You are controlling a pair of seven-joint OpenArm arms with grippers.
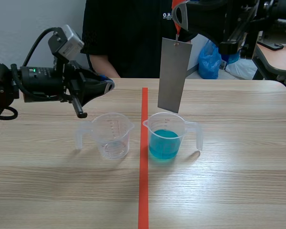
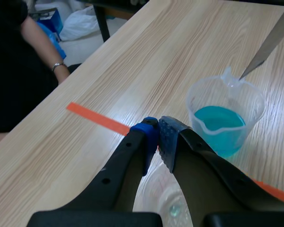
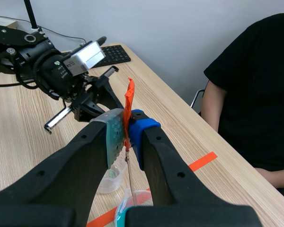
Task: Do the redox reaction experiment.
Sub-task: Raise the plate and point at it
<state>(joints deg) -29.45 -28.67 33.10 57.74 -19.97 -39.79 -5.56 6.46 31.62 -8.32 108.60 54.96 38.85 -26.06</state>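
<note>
Two hands: my right hand (image 3: 128, 131) pinches the orange tag (image 3: 129, 100) (metal sheet (image 1: 174, 76) over blue beaker (image 1: 167, 138)); left hand (image 2: 157, 137) pressed together.

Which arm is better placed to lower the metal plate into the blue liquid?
Right. The right gripper is shut on the orange tag of the metal plate, which hangs above the cup of blue liquid. The left gripper is shut on nothing, over the empty cup.

I see my left gripper (image 2: 157, 137) pinched together over a clear beaker (image 2: 154, 196), with the blue-liquid beaker (image 2: 226, 120) just ahead of it.
</note>
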